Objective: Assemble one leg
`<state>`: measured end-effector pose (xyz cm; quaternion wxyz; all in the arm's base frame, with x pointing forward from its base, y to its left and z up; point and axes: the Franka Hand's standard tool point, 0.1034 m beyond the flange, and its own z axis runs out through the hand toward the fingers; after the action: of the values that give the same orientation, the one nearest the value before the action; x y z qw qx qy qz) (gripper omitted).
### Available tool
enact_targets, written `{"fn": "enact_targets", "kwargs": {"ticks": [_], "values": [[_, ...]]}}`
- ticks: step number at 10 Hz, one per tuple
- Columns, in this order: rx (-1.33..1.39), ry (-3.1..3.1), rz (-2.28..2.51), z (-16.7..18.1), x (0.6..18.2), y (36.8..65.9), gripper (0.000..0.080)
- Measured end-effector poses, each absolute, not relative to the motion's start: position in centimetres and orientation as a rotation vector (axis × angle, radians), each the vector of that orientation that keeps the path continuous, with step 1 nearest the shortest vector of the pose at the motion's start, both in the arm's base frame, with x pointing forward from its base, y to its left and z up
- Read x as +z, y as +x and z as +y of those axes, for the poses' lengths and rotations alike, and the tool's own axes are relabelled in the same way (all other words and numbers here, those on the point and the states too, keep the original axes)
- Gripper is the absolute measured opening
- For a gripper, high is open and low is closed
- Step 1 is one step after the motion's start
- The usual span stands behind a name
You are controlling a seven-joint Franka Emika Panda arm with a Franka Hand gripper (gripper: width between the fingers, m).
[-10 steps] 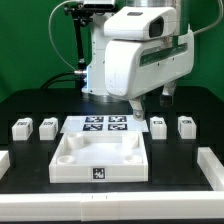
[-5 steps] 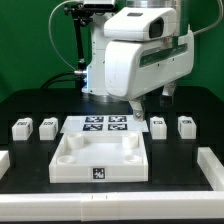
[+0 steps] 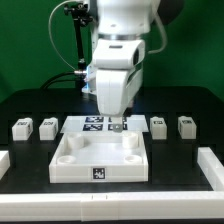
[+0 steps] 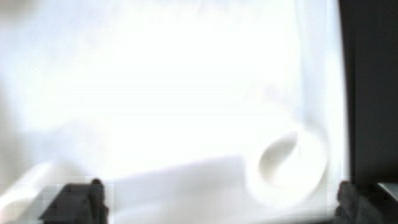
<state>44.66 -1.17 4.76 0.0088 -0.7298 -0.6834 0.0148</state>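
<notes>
Four legs stand in a row on the black table: two on the exterior view's left [image 3: 21, 128] [image 3: 46, 127] and two on its right [image 3: 158, 126] [image 3: 185, 126]. Each is a small white block with a tag. The large white recessed panel [image 3: 100, 160] lies in front of the middle. My gripper [image 3: 118, 122] hangs low over the panel's back edge, between the two pairs of legs. In the wrist view the gripper [image 4: 221, 205] is open and empty, its dark fingertips [image 4: 75, 200] wide apart over a blurred white surface with a round socket [image 4: 294, 160]. No leg shows there.
The marker board [image 3: 92, 124] lies behind the panel, partly under the gripper. White rails border the table at the exterior view's left [image 3: 4, 160], right [image 3: 212, 165] and front [image 3: 110, 205]. A black stand [image 3: 75, 40] rises behind the arm.
The arm has swung toward the exterior view's left and come down. The gripper moved from near the right pair of legs to above the panel's back edge. No part has moved.
</notes>
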Motion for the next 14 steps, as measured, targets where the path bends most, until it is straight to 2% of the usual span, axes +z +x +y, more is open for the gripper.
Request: {"fn": "enact_targets", "kwargs": {"ticks": [3, 6, 8, 9, 11, 14], "values": [[0.059, -2.091, -2.285, -3.2, 2.3, 42.0, 0.0650], [0.076, -2.118, -2.233, -3.2, 1.1, 42.0, 0.0650], [0.079, -2.120, -2.228, -3.2, 0.8, 42.0, 0.0368], [0.080, -2.119, -2.228, -3.2, 0.8, 42.0, 0.0368], [0.080, -2.119, -2.227, -3.2, 0.8, 41.9, 0.0101], [0.067, -2.128, -2.233, -3.3, 0.9, 42.2, 0.0064]]}}
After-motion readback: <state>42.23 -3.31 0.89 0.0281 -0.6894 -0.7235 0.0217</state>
